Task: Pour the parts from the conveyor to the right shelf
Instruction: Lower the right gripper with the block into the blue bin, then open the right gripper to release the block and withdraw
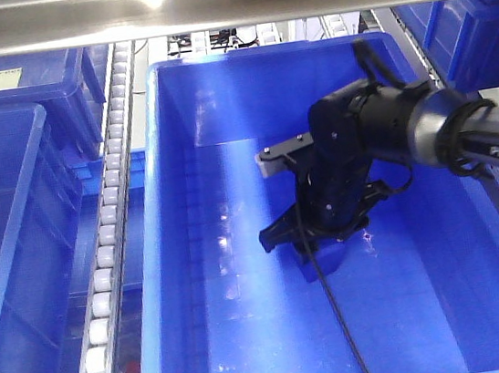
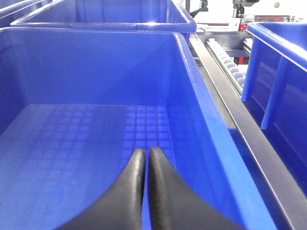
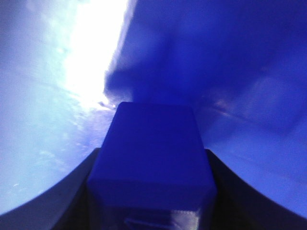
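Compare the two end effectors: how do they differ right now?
The right end effector is down inside a blue bin, clamped on a blue block. The left end effector holds nothing, its fingers pressed together above another bin. Both have black fingers and sit over blue bins.

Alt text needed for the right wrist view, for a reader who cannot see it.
A blue block sits between the right end effector's dark fingers, filling the lower centre. Behind it is the glossy blue inside of a bin, with bright glare at upper left.
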### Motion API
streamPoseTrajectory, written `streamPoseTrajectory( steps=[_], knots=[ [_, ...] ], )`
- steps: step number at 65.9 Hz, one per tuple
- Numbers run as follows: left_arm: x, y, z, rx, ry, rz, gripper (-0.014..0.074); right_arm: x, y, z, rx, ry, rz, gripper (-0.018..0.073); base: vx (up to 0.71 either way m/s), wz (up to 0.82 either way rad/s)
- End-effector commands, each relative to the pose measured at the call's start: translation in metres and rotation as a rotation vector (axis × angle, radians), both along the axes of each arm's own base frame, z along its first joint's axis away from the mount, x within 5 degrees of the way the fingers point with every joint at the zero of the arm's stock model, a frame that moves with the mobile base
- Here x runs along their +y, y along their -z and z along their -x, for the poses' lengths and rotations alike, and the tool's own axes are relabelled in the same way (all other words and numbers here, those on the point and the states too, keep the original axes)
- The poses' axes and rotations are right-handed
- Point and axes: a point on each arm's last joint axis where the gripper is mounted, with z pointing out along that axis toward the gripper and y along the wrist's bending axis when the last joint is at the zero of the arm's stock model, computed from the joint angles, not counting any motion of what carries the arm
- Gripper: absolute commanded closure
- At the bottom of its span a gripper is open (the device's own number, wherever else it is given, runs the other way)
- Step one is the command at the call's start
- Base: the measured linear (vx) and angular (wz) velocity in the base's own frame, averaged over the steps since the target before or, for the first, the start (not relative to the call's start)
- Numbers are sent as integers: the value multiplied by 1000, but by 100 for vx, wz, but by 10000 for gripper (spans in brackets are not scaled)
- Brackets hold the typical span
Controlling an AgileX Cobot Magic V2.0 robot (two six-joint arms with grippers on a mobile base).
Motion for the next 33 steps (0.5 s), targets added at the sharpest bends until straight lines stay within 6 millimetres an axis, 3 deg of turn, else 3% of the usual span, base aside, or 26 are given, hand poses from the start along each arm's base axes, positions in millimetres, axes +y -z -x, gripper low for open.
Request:
streamPoseTrajectory(
  steps=[1, 7, 25, 33],
  knots=[
    [0, -14, 1, -99, 2, 14, 603, 1, -27, -3, -85, -4, -45, 496, 0, 0],
    [0, -14, 1, -99, 2, 14, 603, 1, -27, -3, -90, -4, -48, 414, 0, 0],
    [0, -14, 1, -99, 2, 14, 603, 2, -29, -6, -122, 2, -61, -45, 0, 0],
    [0, -14, 1, -99, 2, 14, 603, 2, -35, -6, -159, 4, -82, -150, 0, 0]
  ],
)
